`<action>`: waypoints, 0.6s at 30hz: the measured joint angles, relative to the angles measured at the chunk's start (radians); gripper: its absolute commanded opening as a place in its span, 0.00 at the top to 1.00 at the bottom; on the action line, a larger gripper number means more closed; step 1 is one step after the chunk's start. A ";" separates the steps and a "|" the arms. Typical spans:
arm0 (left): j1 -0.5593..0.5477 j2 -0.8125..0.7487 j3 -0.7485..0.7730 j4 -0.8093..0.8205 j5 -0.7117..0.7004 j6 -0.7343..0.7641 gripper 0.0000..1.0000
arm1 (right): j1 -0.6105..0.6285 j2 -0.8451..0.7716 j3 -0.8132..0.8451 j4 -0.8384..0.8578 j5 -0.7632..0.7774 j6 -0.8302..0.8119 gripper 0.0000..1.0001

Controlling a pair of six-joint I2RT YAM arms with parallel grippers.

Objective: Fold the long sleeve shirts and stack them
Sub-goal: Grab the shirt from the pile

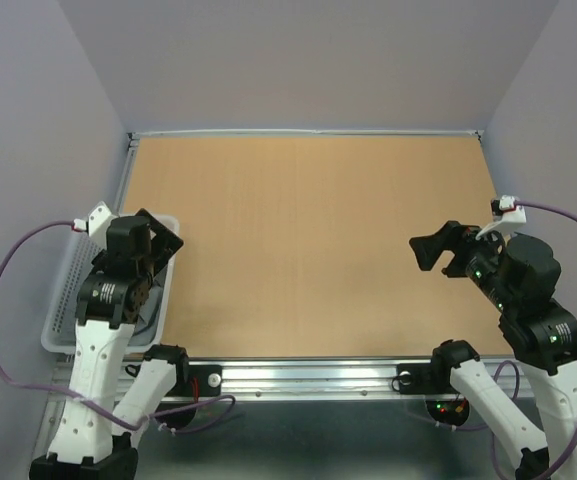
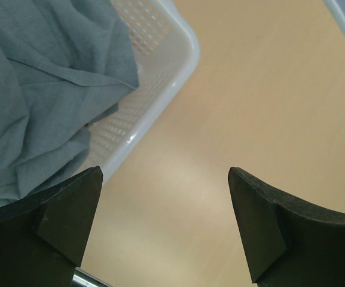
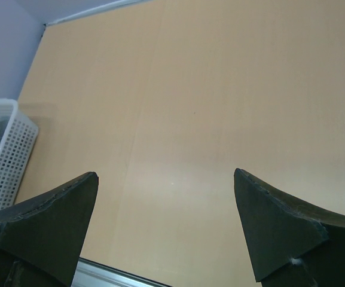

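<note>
Since the grey shirt [image 2: 34,101] lies crumpled in the white basket [image 2: 166,89] at the left edge of the bench [image 2: 268,107], it should handle light and limp, best pinched at a raised fold by the spread left pincer [image 2: 164,191] hovering near it, while the right pincer [image 3: 165,191] hangs spread too.

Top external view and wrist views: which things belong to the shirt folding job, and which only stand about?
For the job: grey shirt, crumpled in the white mesh basket; left gripper, open; right gripper, open.
Only standing about: white mesh basket; wooden table.
</note>
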 measured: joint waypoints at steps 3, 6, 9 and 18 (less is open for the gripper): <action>0.018 0.102 -0.002 0.023 -0.074 -0.007 0.01 | 0.000 0.001 -0.001 0.000 -0.029 0.025 0.00; 0.094 0.205 -0.002 0.074 -0.106 -0.006 0.01 | 0.000 0.002 -0.005 0.001 -0.052 0.036 0.00; 0.196 0.315 -0.006 0.131 -0.112 -0.007 0.01 | 0.000 0.002 -0.017 0.001 -0.068 0.042 0.00; 0.428 0.514 -0.063 0.287 -0.097 -0.022 0.01 | 0.000 0.001 -0.041 0.005 -0.082 0.047 0.00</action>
